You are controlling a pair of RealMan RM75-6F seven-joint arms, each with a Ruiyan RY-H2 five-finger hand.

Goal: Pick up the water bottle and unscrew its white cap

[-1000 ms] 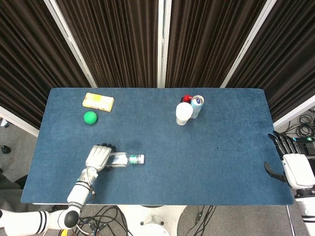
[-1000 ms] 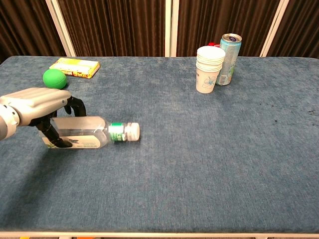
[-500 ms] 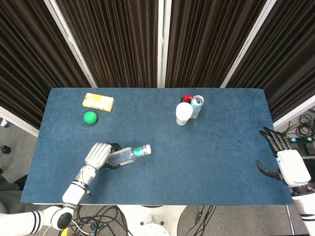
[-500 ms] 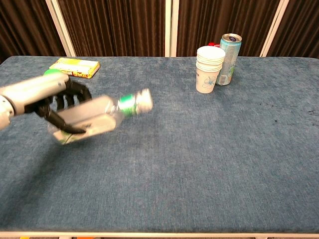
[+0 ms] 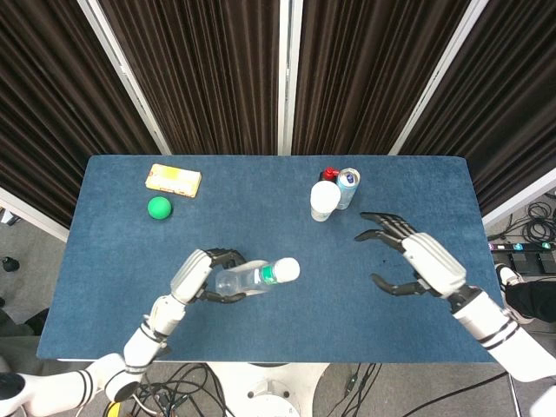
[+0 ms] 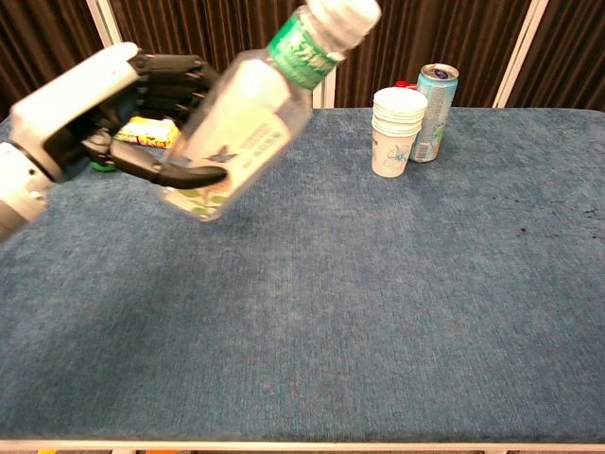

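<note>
Left hand (image 6: 104,113) grips the clear plastic bottle (image 6: 241,118), tilted, ribbed white cap (image 6: 345,11) on; right hand (image 5: 417,262) spread wide, holding nothing.

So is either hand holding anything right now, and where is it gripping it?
The left hand holds the water bottle around its lower body, white cap tilted up. The right hand is open and holds nothing.

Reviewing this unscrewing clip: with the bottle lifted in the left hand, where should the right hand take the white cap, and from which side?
Grip the white cap around its round side wall, coming in from the robot's right. The water bottle is held tilted by the left hand with the cap end toward the open right hand, and that end is uncovered.
</note>
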